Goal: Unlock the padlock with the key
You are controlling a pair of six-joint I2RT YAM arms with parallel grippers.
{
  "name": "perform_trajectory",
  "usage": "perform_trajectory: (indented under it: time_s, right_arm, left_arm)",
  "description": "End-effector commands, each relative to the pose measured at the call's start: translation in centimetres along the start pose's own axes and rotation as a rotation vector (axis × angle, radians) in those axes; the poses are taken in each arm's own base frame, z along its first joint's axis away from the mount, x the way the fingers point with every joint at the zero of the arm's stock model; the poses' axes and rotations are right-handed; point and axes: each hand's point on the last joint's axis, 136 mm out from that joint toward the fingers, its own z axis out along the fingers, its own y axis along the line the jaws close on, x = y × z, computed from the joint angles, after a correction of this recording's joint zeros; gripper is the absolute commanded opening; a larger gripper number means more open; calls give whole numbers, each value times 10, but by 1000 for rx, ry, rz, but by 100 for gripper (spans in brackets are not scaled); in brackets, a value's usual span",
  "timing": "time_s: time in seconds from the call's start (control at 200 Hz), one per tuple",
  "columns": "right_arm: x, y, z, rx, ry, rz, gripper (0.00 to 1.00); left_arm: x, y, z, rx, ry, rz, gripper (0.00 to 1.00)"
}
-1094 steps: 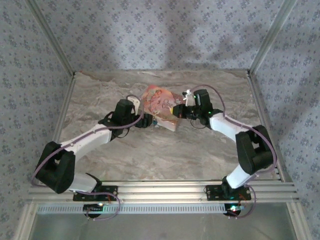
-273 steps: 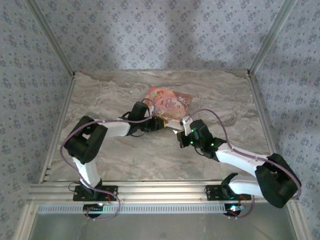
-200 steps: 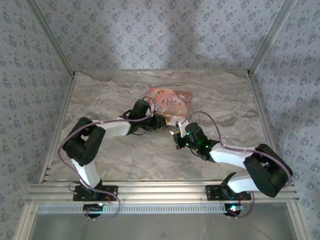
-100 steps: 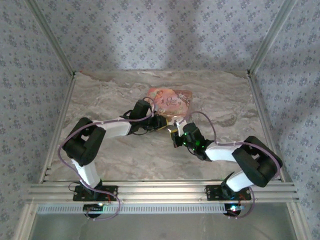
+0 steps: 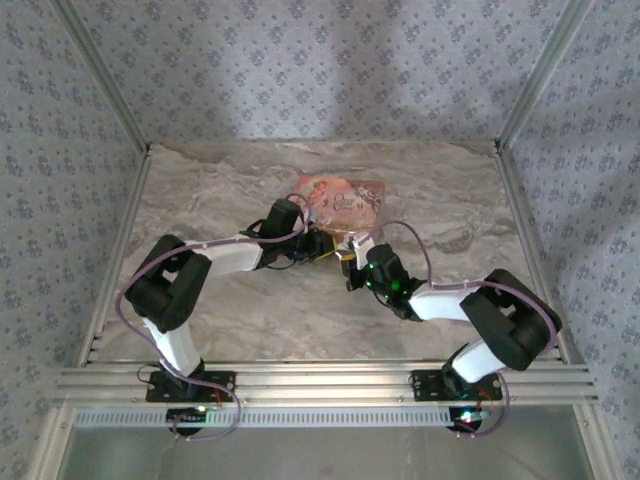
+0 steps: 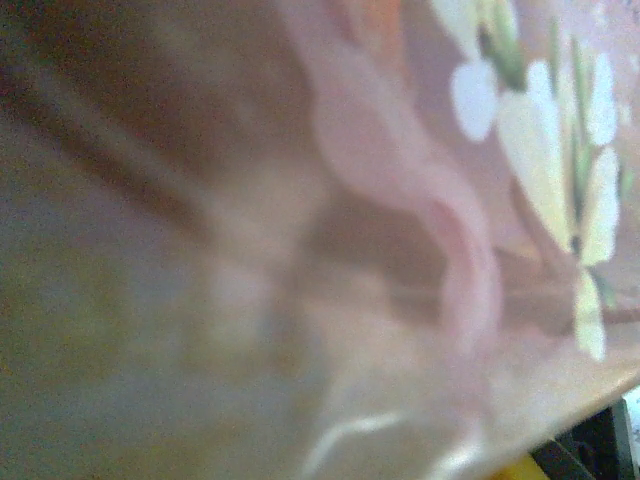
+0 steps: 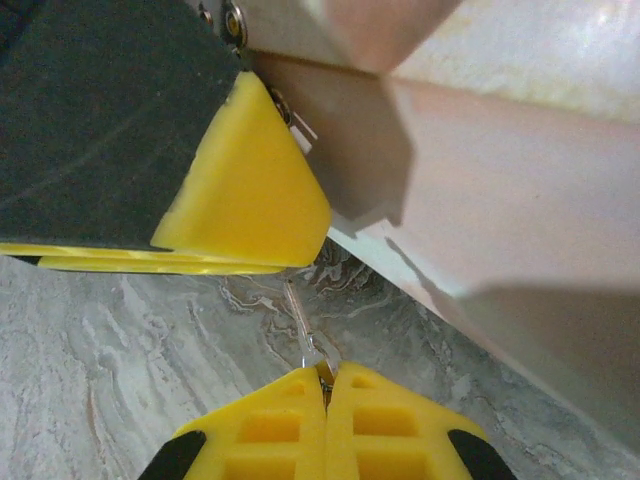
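Marble-patterned bench [image 5: 200, 190]: the right gripper [image 7: 325, 375], fingers [image 7: 260, 430] clenched on a thin silvery key [image 7: 302, 325], has drawn up to the left gripper [image 5: 322, 246], whose grip cannot be told; insertion is probably imminent.

marble-look table [image 5: 220, 195], glossy box [image 5: 345, 195], plastic right gripper [image 7: 325, 378]

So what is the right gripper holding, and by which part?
The right gripper pinches a thin silvery metal piece by its near end, fingers shut together on it; what the piece is cannot be told.
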Motion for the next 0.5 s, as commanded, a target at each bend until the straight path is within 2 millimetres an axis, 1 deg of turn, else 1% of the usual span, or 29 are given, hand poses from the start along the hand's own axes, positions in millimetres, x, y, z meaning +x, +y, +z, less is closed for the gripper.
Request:
perform_trajectory:
  time_s: [0.0, 0.495]
  right_arm:
    - [-17, -1, 5, 9, -46, -5, 0]
    - [-20, 2, 7, -15, -63, 10, 0]
  left_arm:
    - [0, -34, -8, 96, 21, 18, 18]
    - [0, -34, -7, 101, 23, 12, 18]
